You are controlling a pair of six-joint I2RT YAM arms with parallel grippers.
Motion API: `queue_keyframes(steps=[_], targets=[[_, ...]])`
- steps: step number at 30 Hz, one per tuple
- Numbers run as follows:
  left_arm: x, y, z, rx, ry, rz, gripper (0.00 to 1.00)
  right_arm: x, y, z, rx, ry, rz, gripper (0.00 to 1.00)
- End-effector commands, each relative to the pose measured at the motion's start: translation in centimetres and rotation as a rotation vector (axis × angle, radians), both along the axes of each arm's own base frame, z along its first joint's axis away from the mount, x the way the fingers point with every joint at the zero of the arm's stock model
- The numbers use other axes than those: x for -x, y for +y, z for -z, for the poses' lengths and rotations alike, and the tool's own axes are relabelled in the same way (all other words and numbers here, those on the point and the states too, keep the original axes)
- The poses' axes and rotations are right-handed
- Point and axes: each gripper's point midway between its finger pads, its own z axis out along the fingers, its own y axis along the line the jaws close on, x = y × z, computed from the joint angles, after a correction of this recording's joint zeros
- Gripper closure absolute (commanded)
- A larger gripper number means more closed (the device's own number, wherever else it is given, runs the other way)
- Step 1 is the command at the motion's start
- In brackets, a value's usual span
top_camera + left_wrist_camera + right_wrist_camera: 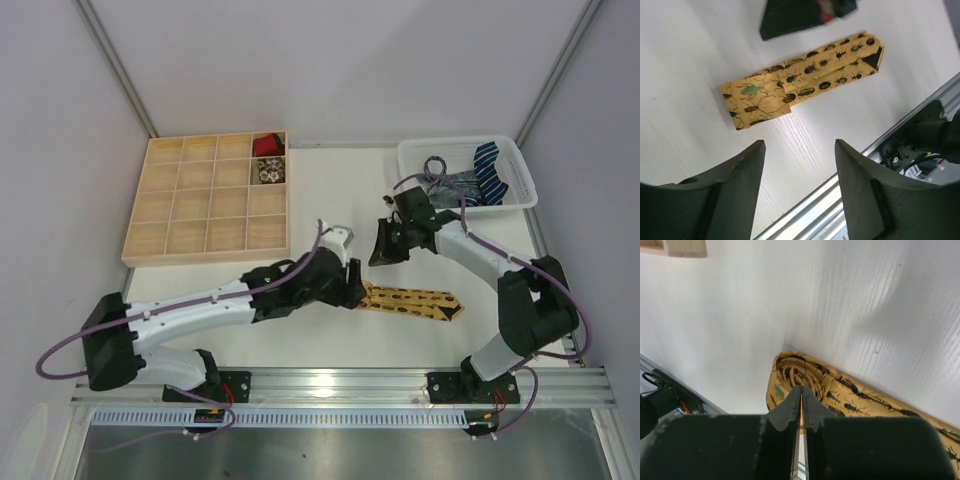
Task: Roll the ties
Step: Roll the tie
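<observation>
A mustard-yellow tie (pixel 415 300) with dark insect spots lies flat on the white table near the front. Its left end is rolled a few turns, and this shows in the left wrist view (pixel 805 82) and the right wrist view (pixel 855 390). My left gripper (pixel 352 285) is open and empty, raised near the tie's rolled end, with the jaws wide apart (pixel 799 145). My right gripper (pixel 380 255) is shut and empty. It hovers just behind the rolled end, its tips (pixel 801 387) pointing at the roll, and shows dark in the left wrist view (pixel 805 12).
A white basket (pixel 465 142) at the back right holds a navy striped tie (pixel 488 170) and a grey one (pixel 450 185). A wooden grid tray (pixel 205 258) at the back left holds a red roll (pixel 266 146) and a pale patterned roll (pixel 268 172). A metal rail (pixel 340 380) runs along the front edge.
</observation>
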Motion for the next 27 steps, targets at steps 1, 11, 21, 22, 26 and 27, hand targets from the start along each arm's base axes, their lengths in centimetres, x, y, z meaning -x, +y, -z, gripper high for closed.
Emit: queue_keyframes(steps=[1,11,21,22,26,27], targets=[[-1.4,2.5,-0.2,0.089,0.048,-0.052,0.35,2.3,-0.4,-1.7,-0.011,-0.016,-0.032,0.91],[-4.0,5.9,3.2,0.207,0.246,-0.102,0.20,6.8,2.1,-1.8,-0.090,0.031,-0.093,0.86],[-3.9,3.7,6.1,0.275,0.443,-0.056,0.18,7.1,0.9,1.3,-0.041,0.061,-0.072,0.87],[-3.9,3.5,6.3,0.273,0.457,-0.060,0.18,7.0,0.7,1.7,-0.036,0.070,-0.066,0.87],[-3.6,3.1,7.7,0.268,0.530,-0.072,0.18,6.5,0.5,2.6,-0.036,0.077,-0.057,0.87],[-3.9,2.7,7.4,0.286,0.521,-0.060,0.18,6.4,0.4,3.0,-0.031,0.087,-0.056,0.87]])
